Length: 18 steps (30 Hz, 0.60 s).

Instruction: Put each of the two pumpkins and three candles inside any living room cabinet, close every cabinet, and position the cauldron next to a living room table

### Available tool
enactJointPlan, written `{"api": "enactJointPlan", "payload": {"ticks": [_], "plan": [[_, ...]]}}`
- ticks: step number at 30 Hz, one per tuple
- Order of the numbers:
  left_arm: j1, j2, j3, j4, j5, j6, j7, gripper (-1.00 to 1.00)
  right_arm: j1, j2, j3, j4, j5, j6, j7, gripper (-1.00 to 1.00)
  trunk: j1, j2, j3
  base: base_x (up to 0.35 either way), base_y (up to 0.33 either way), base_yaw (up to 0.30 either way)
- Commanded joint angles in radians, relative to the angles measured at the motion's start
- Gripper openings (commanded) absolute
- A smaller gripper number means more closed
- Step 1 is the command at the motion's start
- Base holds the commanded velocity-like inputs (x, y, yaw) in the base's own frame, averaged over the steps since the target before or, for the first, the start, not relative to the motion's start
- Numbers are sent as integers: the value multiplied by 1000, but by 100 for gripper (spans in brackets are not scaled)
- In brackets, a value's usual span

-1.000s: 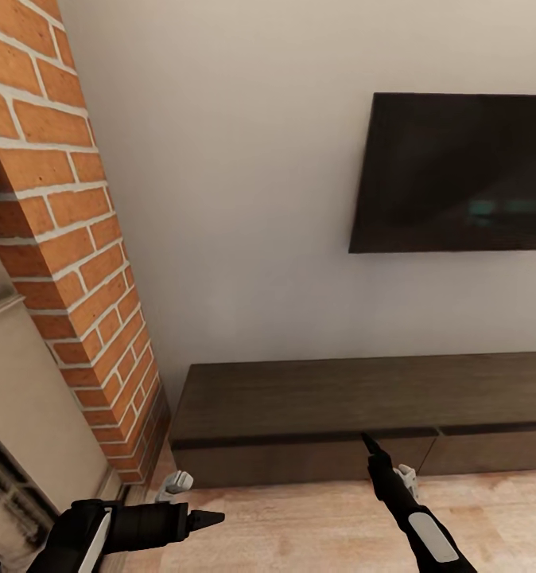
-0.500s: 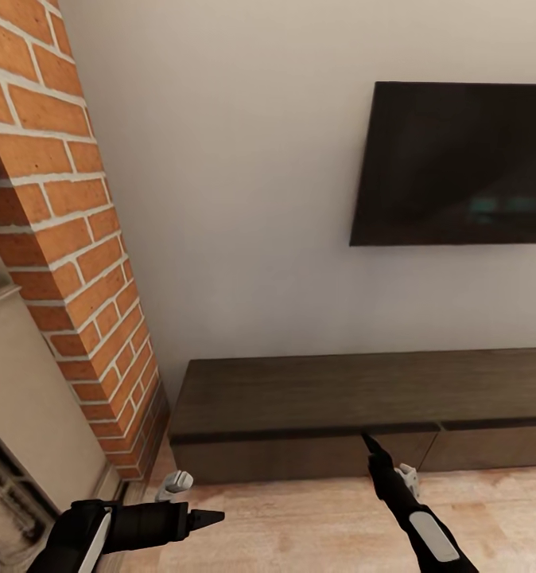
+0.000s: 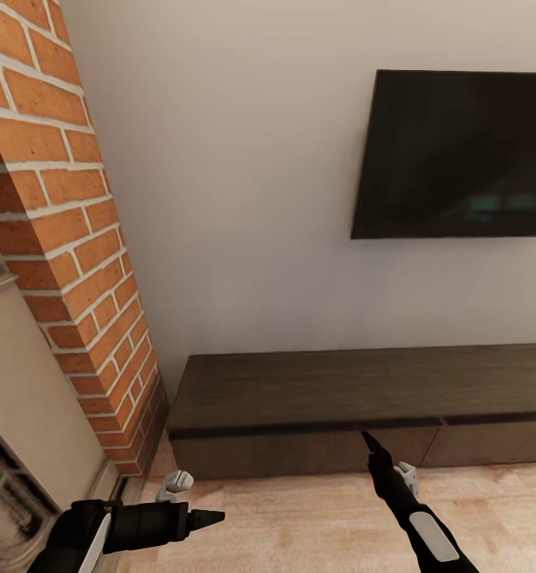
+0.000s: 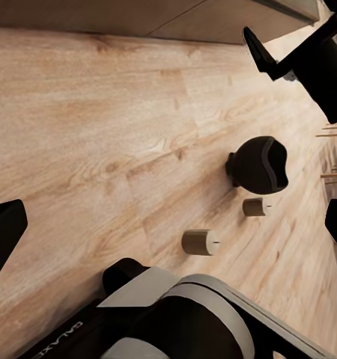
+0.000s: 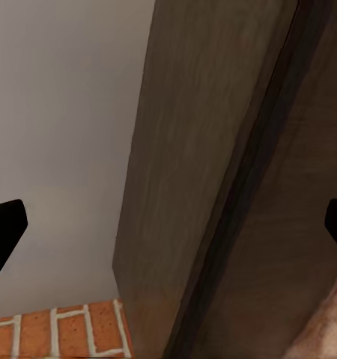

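In front of me, cabinet low vs. wall, fronts closed, my right gripper spread near its front, left gripper spread over floor, cauldron there w/ two candles beside.

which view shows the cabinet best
The head view: the long dark cabinet shows its flat top and shut fronts below the TV. The right wrist view gives a close slice of its top and front edge; the left wrist view catches a brown strip beyond the floor.
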Motion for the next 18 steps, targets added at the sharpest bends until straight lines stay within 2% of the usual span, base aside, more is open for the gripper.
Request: {"api": "enactJointPlan", "payload": {"ticks": [1, 6, 9, 18], "plan": [[-1, 0, 0, 0, 6, 9, 1, 100, 0, 0, -4, 0, -11, 12, 18, 100, 4, -8, -4, 0, 0, 0], [0, 0, 0, -1, 8, 9, 0, 100, 0, -4, -4, 1, -13, 19, 125, 100, 23, -43, -20, 0, 0, 0], [0, 0, 0, -1, 9, 9, 0, 100, 0, -4, -4, 2, -13, 23, 162, 100, 34, -64, -29, 0, 0, 0], [0, 0, -1, -2, 11, 8, -1, 100, 0, -4, -9, 2, -17, 25, 186, 100, 69, -127, -57, 0, 0, 0]]}}
